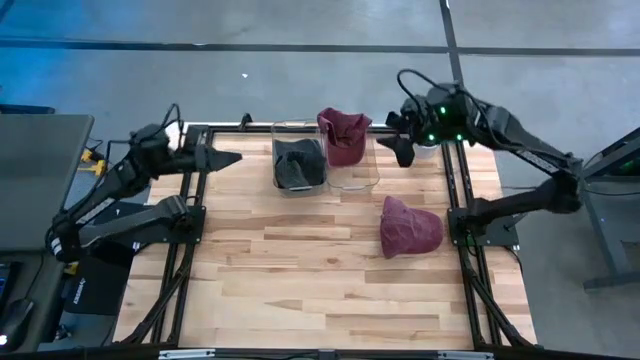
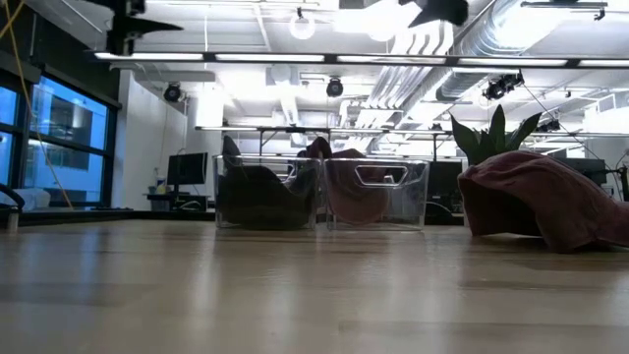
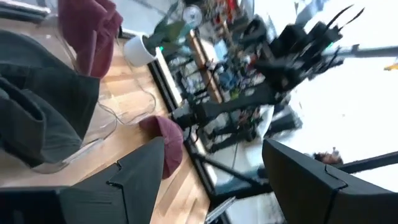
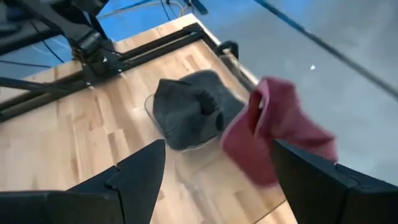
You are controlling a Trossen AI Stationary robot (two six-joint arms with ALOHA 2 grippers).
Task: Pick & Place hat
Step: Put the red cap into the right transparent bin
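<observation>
A maroon hat [image 1: 410, 227] lies on the wooden table at the right, resting on its open brim side; it also shows in the low view [image 2: 550, 202]. At the far middle stand two clear bins. A dark grey hat [image 1: 298, 165] lies in the left one. A second maroon hat [image 1: 343, 135] sits in the right one, draped over its far rim. My left gripper [image 1: 228, 158] hangs open in the air left of the bins. My right gripper [image 1: 395, 140] hangs open right of them, above the table. Neither has anything between its fingers.
The clear bins [image 1: 352, 178] stand side by side between the two grippers. A white pot with a plant [image 3: 140, 48] stands on the table near its far right corner. Black frame rails [image 1: 190, 200] run along the table's left and right sides. Bare wood fills the near half.
</observation>
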